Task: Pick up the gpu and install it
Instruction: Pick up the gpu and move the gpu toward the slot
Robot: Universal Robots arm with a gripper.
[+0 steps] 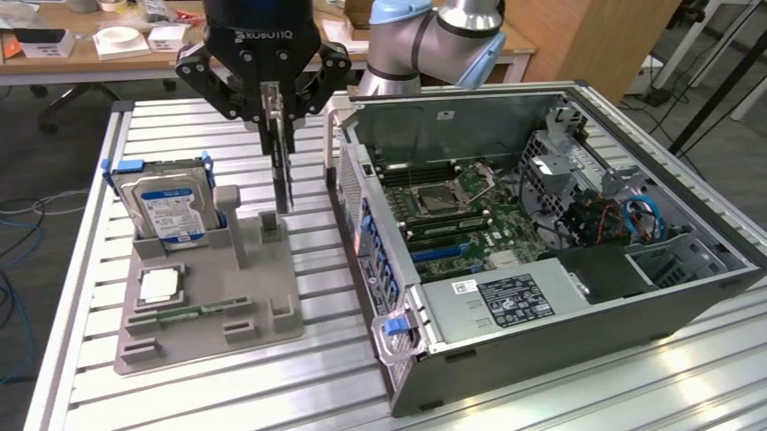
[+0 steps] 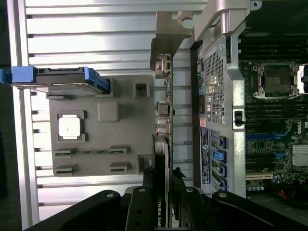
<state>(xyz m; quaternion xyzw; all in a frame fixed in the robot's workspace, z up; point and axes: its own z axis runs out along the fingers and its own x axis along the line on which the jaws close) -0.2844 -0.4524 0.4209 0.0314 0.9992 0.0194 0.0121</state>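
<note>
The gpu (image 1: 283, 171) is a thin dark card hanging on edge. My gripper (image 1: 278, 115) is shut on its upper end. Its lower end hovers just over a slot post of the grey holder tray (image 1: 258, 296), beside the open computer case (image 1: 372, 233). In the wrist view the gpu (image 2: 163, 144) runs edge-on away from my gripper (image 2: 164, 185). Its silvery bracket (image 2: 169, 33) is at the far end, and the black fingers (image 2: 144, 197) press on both faces of the card. The motherboard (image 1: 462, 215) lies exposed inside the case.
On the grey tray a silver hard drive (image 1: 174, 202) stands in a blue caddy. A square processor chip (image 1: 158, 285) and a narrow green memory stick (image 1: 192, 312) lie in front of it. The case's rear wall (image 2: 216, 96) stands close beside the card. The slatted metal table (image 1: 240, 395) extends around the tray.
</note>
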